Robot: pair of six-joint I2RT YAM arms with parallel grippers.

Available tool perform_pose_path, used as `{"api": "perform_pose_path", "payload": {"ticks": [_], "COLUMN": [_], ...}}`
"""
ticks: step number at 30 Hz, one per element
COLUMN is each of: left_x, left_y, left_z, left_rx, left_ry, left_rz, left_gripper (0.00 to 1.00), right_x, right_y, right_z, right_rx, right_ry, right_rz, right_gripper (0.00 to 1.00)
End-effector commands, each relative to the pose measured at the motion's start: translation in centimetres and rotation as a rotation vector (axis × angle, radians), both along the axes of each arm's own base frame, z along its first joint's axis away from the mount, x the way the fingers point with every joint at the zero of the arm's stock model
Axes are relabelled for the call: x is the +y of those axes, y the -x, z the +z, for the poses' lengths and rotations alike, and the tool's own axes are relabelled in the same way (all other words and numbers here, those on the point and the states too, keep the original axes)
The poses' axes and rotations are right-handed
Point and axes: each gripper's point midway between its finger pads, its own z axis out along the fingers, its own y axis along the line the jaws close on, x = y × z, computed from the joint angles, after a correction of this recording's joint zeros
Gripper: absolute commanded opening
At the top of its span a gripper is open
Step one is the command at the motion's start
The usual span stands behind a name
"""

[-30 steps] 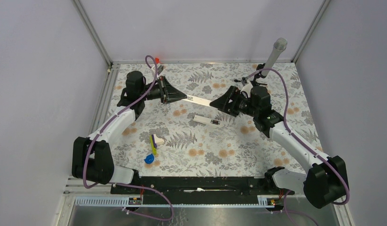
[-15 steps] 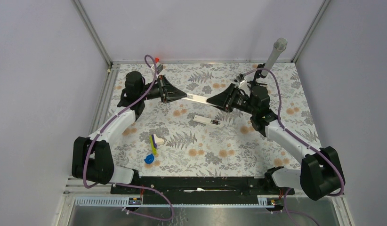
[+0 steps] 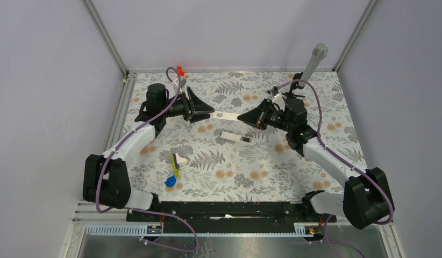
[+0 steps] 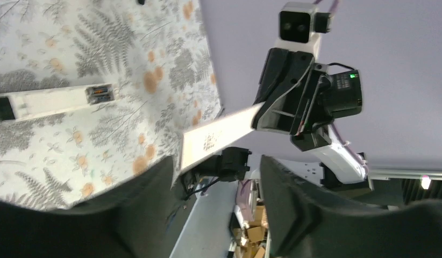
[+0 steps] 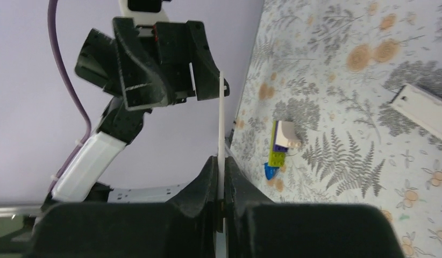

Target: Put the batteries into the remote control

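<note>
The remote control (image 3: 235, 137) is a slim white bar with a dark end, lying on the fern-print mat; it also shows in the left wrist view (image 4: 52, 101) and the right wrist view (image 5: 423, 110). A thin white plate (image 3: 225, 114) hangs in the air above the mat between the two arms. My right gripper (image 3: 241, 117) is shut on its right end, edge-on between the jaws (image 5: 221, 161). My left gripper (image 3: 202, 112) stands open around the plate's other end (image 4: 208, 141), which sits close beside one finger (image 4: 154, 183). I cannot make out the batteries.
A yellow-white-blue toy cluster (image 3: 175, 164) with a blue piece (image 3: 170, 181) lies near the front left of the mat. A grey cylinder (image 3: 314, 63) stands at the back right corner. An orange tip (image 3: 179, 69) shows at the back left. Metal rails frame the mat.
The right gripper moved in and shut on the white plate's right end. The left gripper, shut on the other end before, has opened and sunk slightly.
</note>
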Motion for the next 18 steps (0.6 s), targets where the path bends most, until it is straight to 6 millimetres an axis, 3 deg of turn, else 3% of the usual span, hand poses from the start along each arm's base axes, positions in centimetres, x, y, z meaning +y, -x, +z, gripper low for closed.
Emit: {"api": "perform_pose_path", "payload": {"ticks": [1, 3, 5, 8, 12, 18], "left_x": [1.2, 1.8, 2.1, 1.9, 1.6, 0.3], "left_y": [-2.5, -3.3, -3.8, -4.5, -5.5, -5.6], "left_z": [-1.9, -4.0, -5.9, -7.7, -10.2, -14.2], "left_rx": [-0.084, -0.066, -0.048, -0.037, -0.020, 0.092], "left_ry": [-0.138, -0.206, -0.259, -0.325, -0.445, -0.455], "left_rz": [0.112, 0.164, 0.191, 0.234, 0.293, 0.261], "left_gripper": [0.70, 0.89, 0.93, 0.94, 0.92, 0.79], "right_x": [-1.4, -2.0, -2.5, -2.7, -1.8, -1.6], "right_y": [-1.5, -2.0, -2.4, -2.9, -3.5, -3.7], "right_z": [-2.5, -4.5, -6.6, -10.0, -11.9, -13.9], "right_rx": [0.025, 0.064, 0.119, 0.236, 0.290, 0.315], "right_ry": [0.107, 0.163, 0.215, 0.269, 0.262, 0.280], "right_rz": [-0.119, -0.159, -0.188, -0.215, -0.188, -0.167], "right_gripper": [0.00, 0.00, 0.00, 0.00, 0.00, 0.00]}}
